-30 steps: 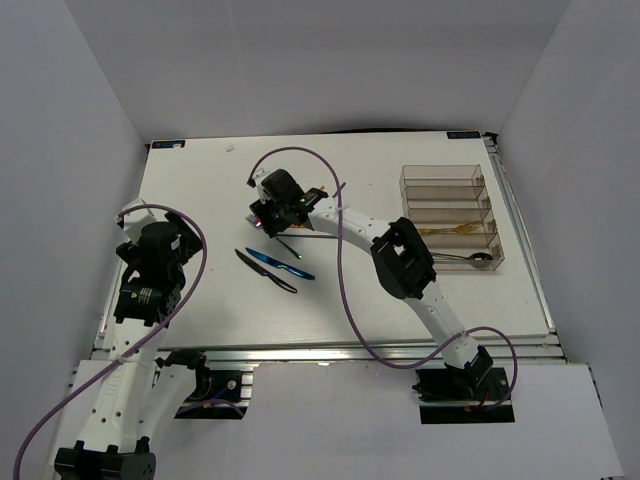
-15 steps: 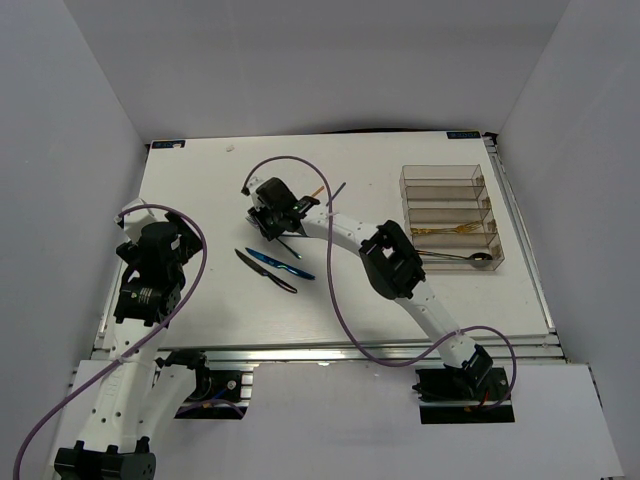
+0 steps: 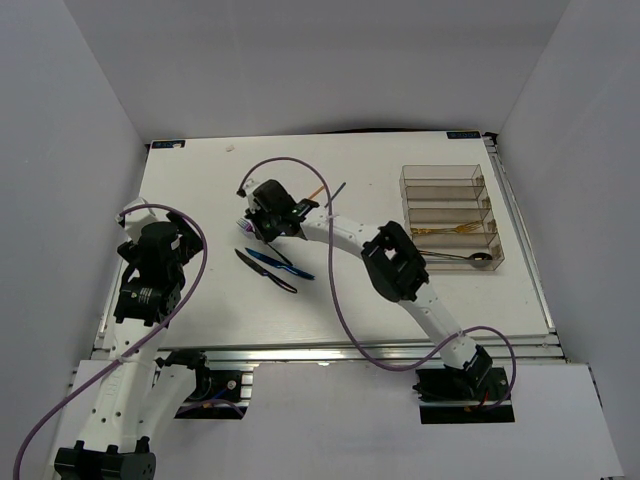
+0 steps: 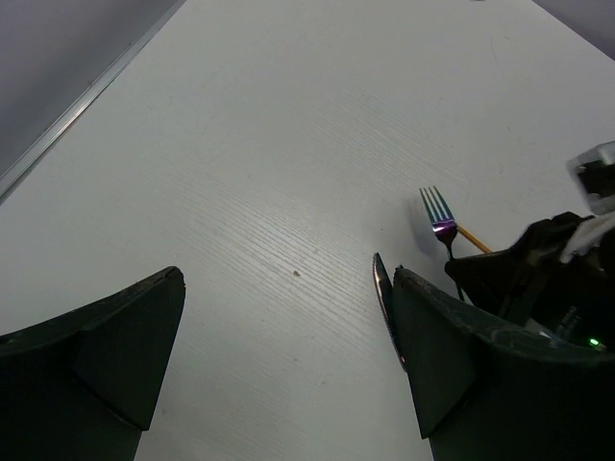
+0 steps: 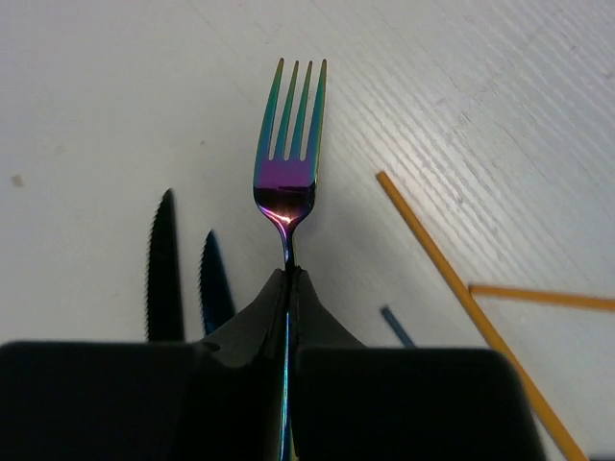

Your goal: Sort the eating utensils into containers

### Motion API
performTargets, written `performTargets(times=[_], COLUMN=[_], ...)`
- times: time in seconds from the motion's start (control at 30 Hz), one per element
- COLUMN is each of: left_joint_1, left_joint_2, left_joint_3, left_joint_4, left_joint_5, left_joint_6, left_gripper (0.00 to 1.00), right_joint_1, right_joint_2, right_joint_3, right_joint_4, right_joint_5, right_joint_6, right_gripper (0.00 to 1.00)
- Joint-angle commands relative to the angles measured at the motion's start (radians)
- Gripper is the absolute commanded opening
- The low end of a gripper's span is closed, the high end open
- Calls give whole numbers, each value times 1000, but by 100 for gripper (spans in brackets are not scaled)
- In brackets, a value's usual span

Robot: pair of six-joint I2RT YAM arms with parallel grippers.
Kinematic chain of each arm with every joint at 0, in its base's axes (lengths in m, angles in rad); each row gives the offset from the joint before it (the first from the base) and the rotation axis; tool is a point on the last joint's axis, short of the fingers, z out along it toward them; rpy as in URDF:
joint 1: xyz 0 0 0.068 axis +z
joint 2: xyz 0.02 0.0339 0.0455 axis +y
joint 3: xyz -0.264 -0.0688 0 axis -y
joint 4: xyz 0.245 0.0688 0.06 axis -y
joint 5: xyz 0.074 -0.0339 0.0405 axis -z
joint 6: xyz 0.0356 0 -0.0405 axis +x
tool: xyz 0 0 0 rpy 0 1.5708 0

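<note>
Largely hidden: fork handle (image 5: 287, 242) inside right gripper (image 5: 288, 280).

White arms (image 3: 345, 228), purple cables (image 3: 340, 290), black right pincer (image 5: 288, 279).

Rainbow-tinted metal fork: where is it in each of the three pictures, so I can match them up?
Top external: the rainbow-tinted metal fork peeks out left of centre, at the right gripper's tip.
Left wrist: right of centre, tines toward the top.
Right wrist: centre, handle clamped in the right gripper.
Shared landmark: the orange chopstick lying beside the fork.
</note>
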Motion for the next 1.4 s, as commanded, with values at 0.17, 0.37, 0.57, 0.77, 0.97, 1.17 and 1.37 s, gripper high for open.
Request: performTargets(times=[0.17,0.37,0.57,0.77,0.97,1.17,1.37], left_joint_1=[0,0,0,0,0,2,0], left_joint_2=[-12,-45,-31,-20,-16,-2,0], left_joint_3=[-2,-8,-7,-7,-5,-4,-2], left_joint_4=[19,27,29,27,26,24,24], left_joint_5=[2,10,13,13,13,13,11], left_joint_6=[7,7,11,11,11,12,12], left_gripper=[98,98,98,98,98,98,98], right_joint_1=[-298,-691,-844,-870,-891,-893,-894], right_joint_2=[-734,-1023,-1105,-1009,-922,-930,-976], right_joint_3=[-575,-1087,-1207,-1147,-1126,-1161,-1160], right_joint_4=[322,300,268,221,212,230,241], right_joint_5=[63,370,581,597,550,547,528], right_joint_6=[378,892,1160,1174,1163,1174,1145], right_gripper=[0,0,0,0,0,4,54])
